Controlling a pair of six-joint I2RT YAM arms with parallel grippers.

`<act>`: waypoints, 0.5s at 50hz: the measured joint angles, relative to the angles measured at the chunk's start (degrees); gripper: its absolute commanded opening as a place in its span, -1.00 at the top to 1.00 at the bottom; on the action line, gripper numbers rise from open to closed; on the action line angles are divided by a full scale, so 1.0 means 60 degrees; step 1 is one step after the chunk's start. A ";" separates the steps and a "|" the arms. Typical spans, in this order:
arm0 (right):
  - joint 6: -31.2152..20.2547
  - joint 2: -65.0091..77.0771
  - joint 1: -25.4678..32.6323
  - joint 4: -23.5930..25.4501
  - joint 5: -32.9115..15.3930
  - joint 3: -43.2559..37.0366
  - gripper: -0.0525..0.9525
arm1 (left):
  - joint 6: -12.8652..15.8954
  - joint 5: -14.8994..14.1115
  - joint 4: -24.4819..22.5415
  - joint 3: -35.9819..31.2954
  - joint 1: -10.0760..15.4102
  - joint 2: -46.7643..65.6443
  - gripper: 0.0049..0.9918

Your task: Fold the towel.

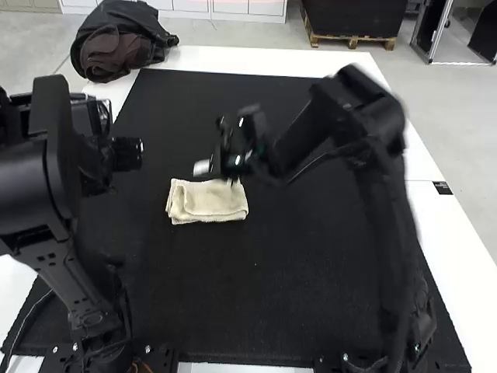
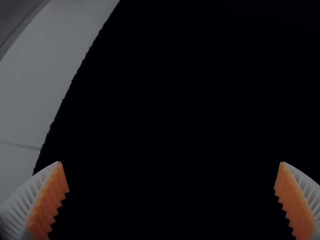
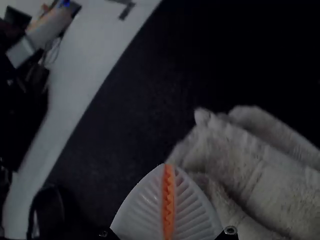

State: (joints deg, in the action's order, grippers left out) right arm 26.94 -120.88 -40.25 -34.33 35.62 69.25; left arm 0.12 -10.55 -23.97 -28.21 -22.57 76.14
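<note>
A: Here's the towel [image 1: 208,200], folded in layers on the black mat [image 1: 272,295], left of centre!

B: And just at its far edge, the right arm's hand [image 1: 203,167], fingertips together! Touching cloth?

A: Can't tell, but its orange pads [image 3: 169,200] meet, towel right beside them.

B: Farther, on the left, the left arm's hand [image 1: 128,154]: fingers wide apart over mat!

A: And at the desk's [image 1: 435,210] far left corner, a dark bundle [image 1: 120,43]!

Passable room on towel's [image 1: 208,208] near side; right arm [image 1: 301,138] blocks beyond
</note>
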 measured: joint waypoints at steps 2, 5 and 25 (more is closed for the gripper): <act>0.0051 0.0419 0.0178 0.0200 0.0000 0.0036 0.31 | -0.0022 -0.0007 0.0142 -0.0186 0.0069 -0.0113 -0.95; 0.0157 0.1144 0.0492 0.0565 -0.0011 0.0135 -0.07 | -0.0044 -0.0004 0.0393 -0.0470 0.0251 -0.0273 -0.95; 0.0189 0.5315 0.2444 0.2543 -0.0193 0.0240 -0.92 | -0.0244 0.0153 0.2153 -0.2055 0.1730 -0.2262 -0.95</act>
State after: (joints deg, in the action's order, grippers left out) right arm 28.08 -88.99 -25.58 -19.07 34.46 70.70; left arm -1.34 -9.63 -11.05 -40.53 -12.19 62.57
